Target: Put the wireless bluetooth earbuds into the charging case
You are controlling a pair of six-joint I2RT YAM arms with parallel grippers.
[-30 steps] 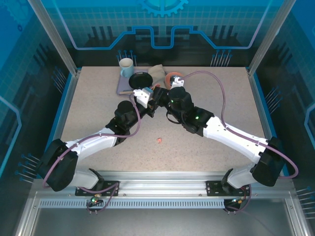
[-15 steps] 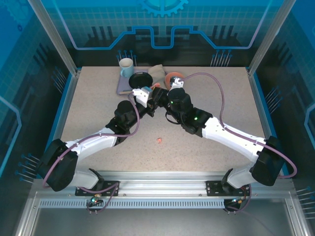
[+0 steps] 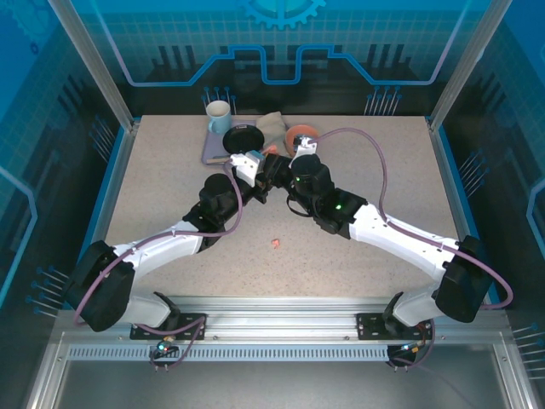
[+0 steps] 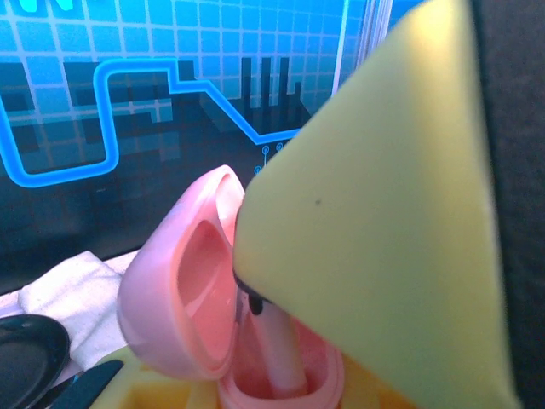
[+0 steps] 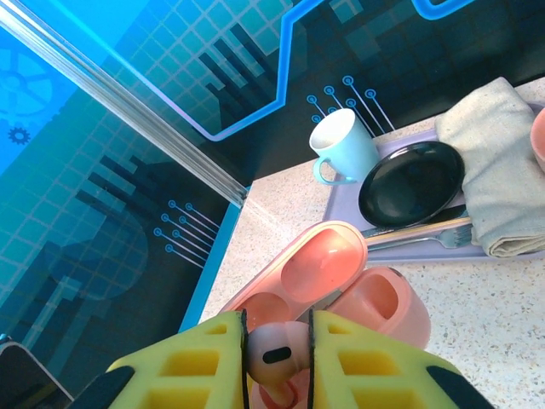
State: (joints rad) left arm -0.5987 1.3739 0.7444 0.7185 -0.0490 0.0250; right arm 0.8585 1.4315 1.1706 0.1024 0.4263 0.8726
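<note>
R claw (image 5: pixel 278 341) is pinching a coral-pink earbud (image 5: pixel 274 356) between its yellow pads (image 5: pixel 204 366), just above the open pink charging case (image 5: pixel 341 281). L claw (image 3: pixel 266 168), closed tight, is gripping the case. Vs. 1 s ago, R claw is edging closer to L claw. 2nd pink bud (image 3: pixel 275 244) is lying on table (image 3: pixel 170 187), well in front of both.

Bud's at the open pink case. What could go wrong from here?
1. The earbud is pinched in the right gripper at the pink case; slightly off its well, it could jam or pop free on release.
2. The raised lid stands close beside a yellow pad; a nudge might fold it shut.
3. A loose pink bud on the table could get swept away.
</note>
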